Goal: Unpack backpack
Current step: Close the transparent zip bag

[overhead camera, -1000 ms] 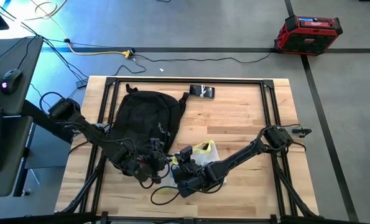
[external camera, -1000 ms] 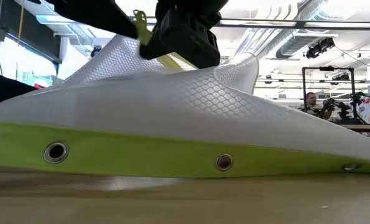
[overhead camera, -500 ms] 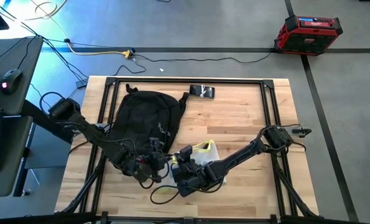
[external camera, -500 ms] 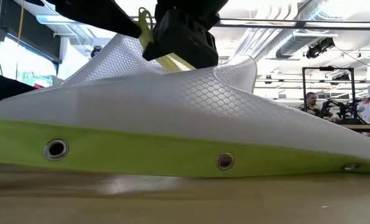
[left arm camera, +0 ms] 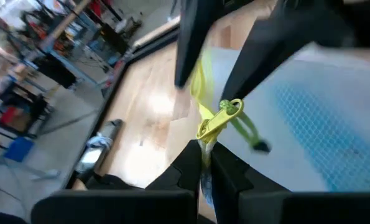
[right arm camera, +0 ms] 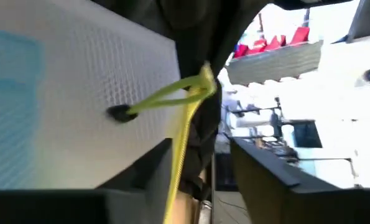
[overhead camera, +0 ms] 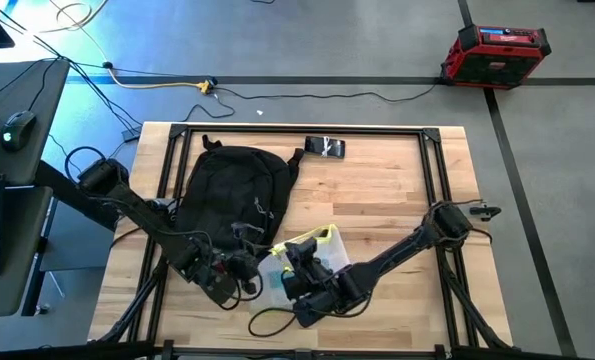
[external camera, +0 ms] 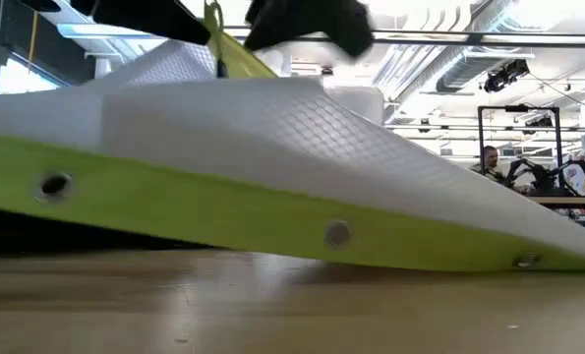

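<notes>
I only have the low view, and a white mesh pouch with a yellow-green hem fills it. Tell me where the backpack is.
Observer: The backpack lies flat on the left half of the table, its lower end next to the pouch.
Operator: Report what the left tool is doing.
Observer: The left tool is shut on a yellow strip of the pouch, just below the zip pull.
Operator: Now place the right tool for me.
Observer: The right tool is at the pouch's back side, close opposite the left tool.
</notes>
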Controlling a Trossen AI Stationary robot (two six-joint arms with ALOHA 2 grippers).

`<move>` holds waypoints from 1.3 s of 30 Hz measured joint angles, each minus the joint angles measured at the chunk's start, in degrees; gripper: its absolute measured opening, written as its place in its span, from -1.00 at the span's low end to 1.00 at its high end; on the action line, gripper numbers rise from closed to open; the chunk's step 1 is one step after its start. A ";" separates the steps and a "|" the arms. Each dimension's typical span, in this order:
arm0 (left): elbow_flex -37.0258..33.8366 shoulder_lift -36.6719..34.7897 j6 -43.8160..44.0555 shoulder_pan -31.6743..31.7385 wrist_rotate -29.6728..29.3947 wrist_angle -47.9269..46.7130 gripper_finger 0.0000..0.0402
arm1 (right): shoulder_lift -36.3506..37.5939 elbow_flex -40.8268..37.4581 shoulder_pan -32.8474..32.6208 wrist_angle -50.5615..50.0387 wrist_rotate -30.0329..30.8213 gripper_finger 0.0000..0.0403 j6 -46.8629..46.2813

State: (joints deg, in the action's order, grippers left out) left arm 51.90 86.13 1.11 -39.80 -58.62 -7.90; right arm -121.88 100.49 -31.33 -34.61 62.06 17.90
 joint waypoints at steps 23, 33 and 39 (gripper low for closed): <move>0.00 2.54 -7.34 -4.36 -9.21 0.11 -1.00 | 0.74 -0.03 2.49 19.14 -18.66 -0.25 -0.83; 0.00 2.56 -6.14 -4.36 -8.77 0.16 -1.00 | -0.66 -0.04 2.84 17.78 -9.93 -0.53 -2.04; 0.00 2.58 -5.86 -4.36 -8.68 -0.19 -1.00 | -0.66 -0.04 2.85 17.00 -9.57 -0.93 -3.48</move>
State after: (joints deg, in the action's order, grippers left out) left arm 51.90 88.71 -4.75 -44.16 -67.31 -8.09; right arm -122.54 100.44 -28.47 -17.61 52.49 14.41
